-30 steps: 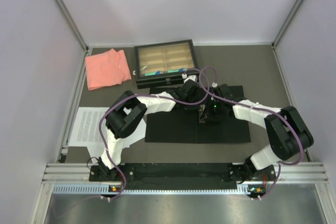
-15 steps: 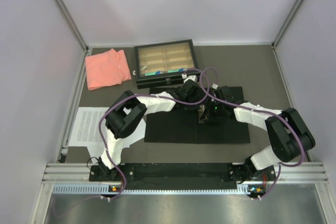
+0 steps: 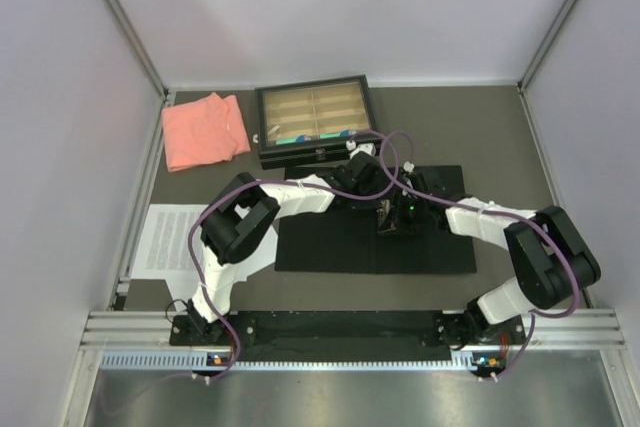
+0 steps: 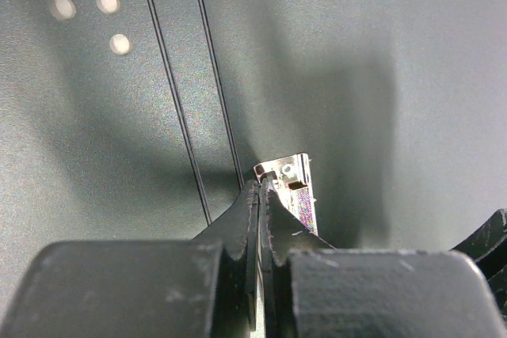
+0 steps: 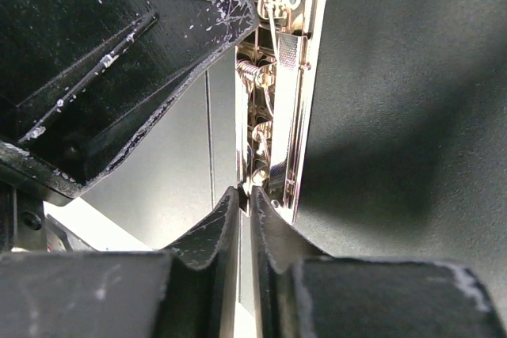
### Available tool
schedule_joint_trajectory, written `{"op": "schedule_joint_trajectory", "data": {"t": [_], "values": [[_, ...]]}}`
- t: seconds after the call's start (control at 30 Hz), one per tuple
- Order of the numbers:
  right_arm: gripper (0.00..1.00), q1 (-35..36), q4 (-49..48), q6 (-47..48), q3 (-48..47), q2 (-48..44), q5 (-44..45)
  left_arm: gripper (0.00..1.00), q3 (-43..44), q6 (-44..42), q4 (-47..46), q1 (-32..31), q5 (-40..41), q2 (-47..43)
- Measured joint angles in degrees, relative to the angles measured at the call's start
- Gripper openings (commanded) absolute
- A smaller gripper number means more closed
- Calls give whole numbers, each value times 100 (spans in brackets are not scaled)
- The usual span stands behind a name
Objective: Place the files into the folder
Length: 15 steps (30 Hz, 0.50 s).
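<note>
Open folder (image 3: 320, 247) is matte black inside, with a shiny metal clip (image 5: 285, 77) at centre; white printed files (image 3: 165, 237) at left; tray (image 3: 313, 83) at top holds teal bits (image 3: 298, 137); left fingers (image 4: 238, 219) together, right fingers (image 5: 218, 231) almost together

The dark grey table (image 3: 500, 137) has a folded salmon-pink cloth (image 3: 205, 130) lying at its far left corner. Just to the right of the cloth, close but apart, sits a black-framed tray (image 3: 320, 153) with tan compartments. The folder (image 3: 330, 242) lies open and flat in the middle, black inside facing up, and the files (image 3: 170, 237), white printed sheets, lie on the table's left side, beside the folder.
</note>
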<state>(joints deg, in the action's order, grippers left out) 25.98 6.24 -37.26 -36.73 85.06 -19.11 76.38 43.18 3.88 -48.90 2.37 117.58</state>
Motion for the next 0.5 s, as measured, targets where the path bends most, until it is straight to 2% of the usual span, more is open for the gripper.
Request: {"op": "schedule_joint_trajectory", "data": {"t": [0.03, 0.33, 0.4, 0.47, 0.5], "values": [[0, -2, -7, 7, 0, 0, -4, 0, 0, 0, 2, 0, 0, 0], [0, 13, 234, 85, -81, -37, 140, 0, 13, -4, 28, -2, -26, -7], [6, 15, 345, 140, -98, -83, 181, 0, 13, -4, 33, -13, -68, -7], [6, 15, 459, 181, -98, -157, 199, 0, 15, -4, 39, -28, -116, -7], [0, 15, 496, 212, -98, -181, 199, 0, 17, -4, 39, -28, -127, -7]]}}
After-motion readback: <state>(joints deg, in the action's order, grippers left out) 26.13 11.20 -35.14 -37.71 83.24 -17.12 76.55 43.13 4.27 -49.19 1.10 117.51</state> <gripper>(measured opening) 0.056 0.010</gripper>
